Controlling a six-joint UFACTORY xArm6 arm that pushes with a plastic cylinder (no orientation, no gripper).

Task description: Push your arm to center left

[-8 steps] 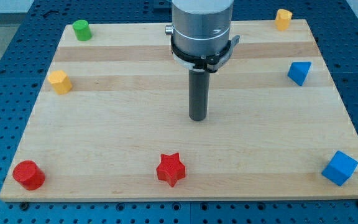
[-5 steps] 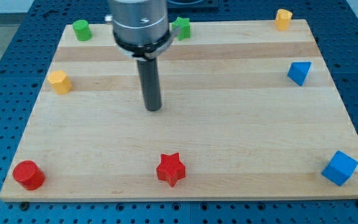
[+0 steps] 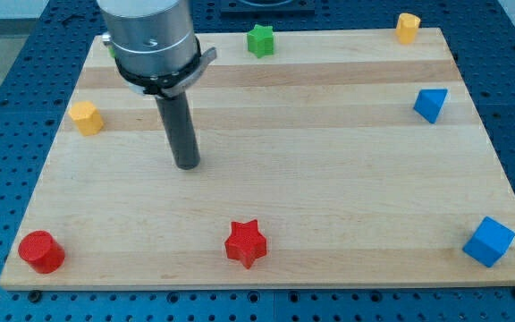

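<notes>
We are in a robotics lab or test bench. What tells us so is the blue metal base (image 3: 7, 107), drilled with a regular grid of mounting holes like an optical breadboard, showing all around the pale wooden board (image 3: 329, 197). At about eleven o'clock the grey machined cylinder of our arm (image 3: 146, 36) comes down over the board. Small bright plastic blocks, such as the red star (image 3: 245, 243) at six o'clock, lie spread out like test pieces.
</notes>
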